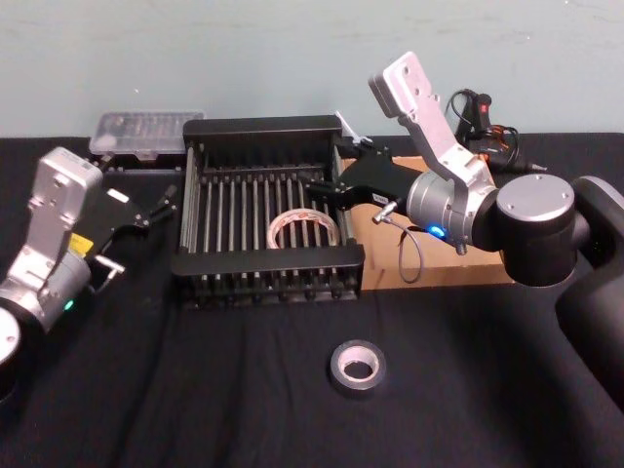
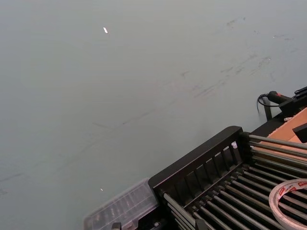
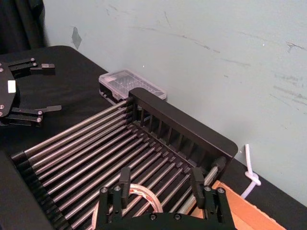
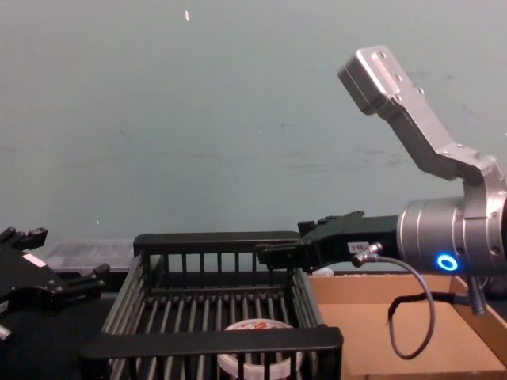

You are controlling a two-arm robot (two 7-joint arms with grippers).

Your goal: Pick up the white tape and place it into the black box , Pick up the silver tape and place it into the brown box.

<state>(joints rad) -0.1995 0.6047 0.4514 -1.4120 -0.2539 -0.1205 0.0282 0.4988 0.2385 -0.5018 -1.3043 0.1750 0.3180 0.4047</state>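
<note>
While the white tape (image 1: 302, 214) lies flat on the floor bars of the black box (image 1: 263, 127), toward its front right corner, the right tool (image 1: 336, 168) hovers over that same corner in the released state, fingers spread and empty. In the chest view the right tool (image 4: 285, 241) sits at about the height of the back rim of the black box (image 4: 214, 340). The white tape (image 4: 255, 325) rests lower, on the bars, clear of the fingers. In the right wrist view the white tape (image 3: 144, 190) shows below and between the two fingers (image 3: 124, 179).

The silver tape (image 1: 357, 389) lies flat on the counter (image 1: 195, 390), in front of the black box near its right front corner and apart from both boxes.

The brown box (image 1: 429, 278) stands just beside the right wall of the black box. The right arm crosses above it.

The left tool (image 1: 146, 229) is held off the left side of the black box, above the counter. It is released, fingers apart, with nothing between them, as the right wrist view confirms (image 3: 48, 87).

A clear plastic case (image 1: 146, 132) lies at the left rear corner of the black box, against the wall (image 1: 244, 58).
</note>
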